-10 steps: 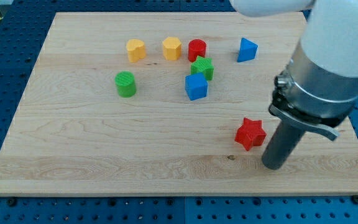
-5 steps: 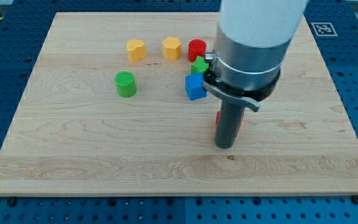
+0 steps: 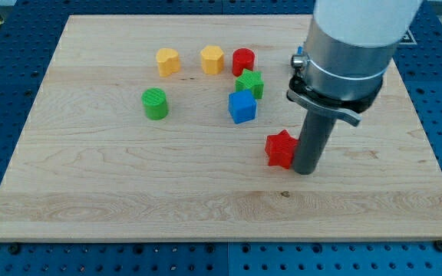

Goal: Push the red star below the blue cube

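The red star lies on the wooden board, below and to the right of the blue cube. My tip rests on the board, touching the star's right side. The rod rises from there to the large white and grey arm body, which hides the board's upper right part.
Above the blue cube sit a green star and a red cylinder. Two yellow blocks lie at the upper left. A green cylinder stands left of the blue cube.
My tip swept left, pushing the red star leftward toward the blue cube, then drew back to the star's right side. The blue block at the upper right is now hidden by the arm.
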